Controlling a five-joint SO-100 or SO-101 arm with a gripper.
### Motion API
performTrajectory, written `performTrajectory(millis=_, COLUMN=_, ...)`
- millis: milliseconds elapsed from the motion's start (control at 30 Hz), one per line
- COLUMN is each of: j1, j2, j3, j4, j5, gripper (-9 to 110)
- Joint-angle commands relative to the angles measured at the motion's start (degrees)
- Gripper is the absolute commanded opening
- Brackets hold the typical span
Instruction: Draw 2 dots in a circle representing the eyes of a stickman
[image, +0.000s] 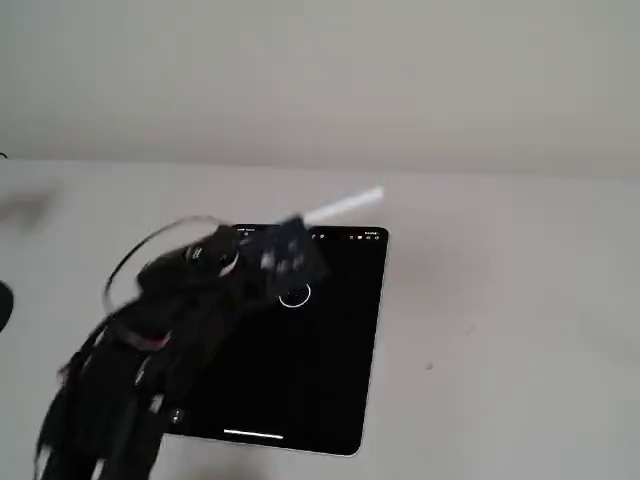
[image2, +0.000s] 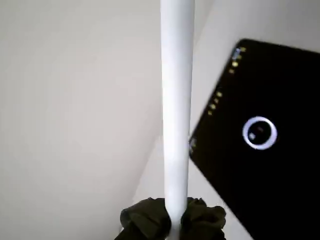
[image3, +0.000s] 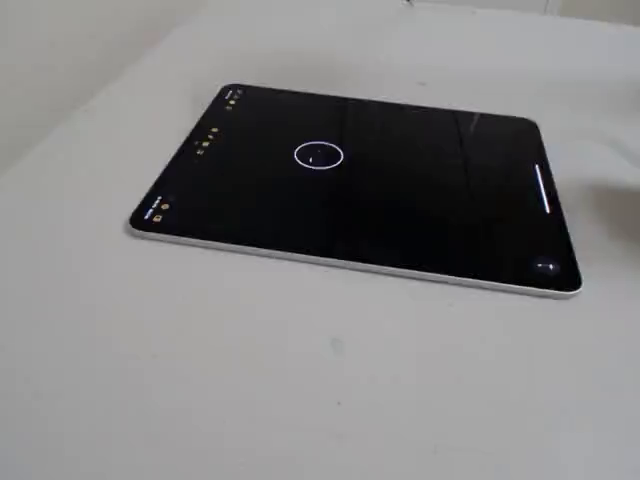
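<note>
A black tablet (image: 300, 380) lies on the white table. The circle (image: 295, 295), a thin white ring, is on its screen; it also shows in the wrist view (image2: 259, 133) and in a fixed view (image3: 319, 155). Inside the ring I see only a faint small mark (image3: 316, 160); I cannot make out two separate dots. No body or limbs are drawn. My gripper (image: 290, 245) is shut on a white stylus (image: 345, 207), which is held in the air above the tablet's far part and points up and away. In the wrist view the stylus (image2: 176, 100) runs up from the gripper (image2: 172, 222), left of the ring.
The black arm (image: 150, 350), blurred, covers the tablet's left part in a fixed view. Small icons (image3: 205, 140) line the screen's edges. A white wall (image: 320, 70) stands behind the table. The arm does not show in the other fixed view.
</note>
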Motion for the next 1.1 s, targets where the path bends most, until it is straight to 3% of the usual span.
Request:
performTrajectory(millis=0, j1=-1.23, j2=19.51, j3=5.45, j4=12.3, j5=0.97, gripper=0)
performTrajectory(millis=400, j1=3.69, j2=42.63, j3=26.37, j4=24.61, j5=-1.23, gripper=0)
performTrajectory(millis=1067, j1=9.14, j2=42.71, j3=42.8, j4=30.85, j5=2.37, gripper=0)
